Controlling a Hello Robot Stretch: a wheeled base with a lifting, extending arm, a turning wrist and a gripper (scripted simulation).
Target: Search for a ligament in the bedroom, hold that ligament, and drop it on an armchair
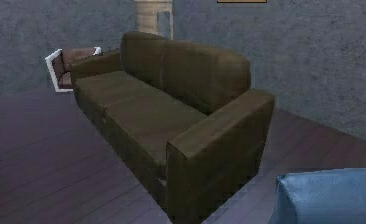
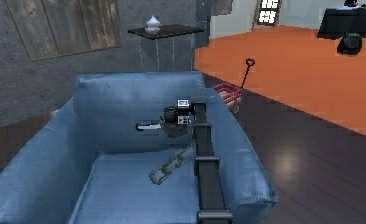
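One dark arm (image 2: 205, 170) reaches across a blue armchair (image 2: 61, 150). A small grey knobbly strip, apparently the ligament (image 2: 171, 166), shows against the seat cushion just beside the arm, nearer than the gripper (image 2: 143, 127), which sits before the backrest. Whether the gripper holds anything cannot be told. Beyond, a red wagon (image 2: 231, 95) stands on dark floor, and a dark-topped side table (image 2: 166, 32) stands by the wall.

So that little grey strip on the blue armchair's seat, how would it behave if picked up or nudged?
Probably floppy: the grey strip lies in a bent, lumpy line on the armchair seat. Likely light, being thin and small against the cushion. A nudge would probably fold or slide it rather than roll it.
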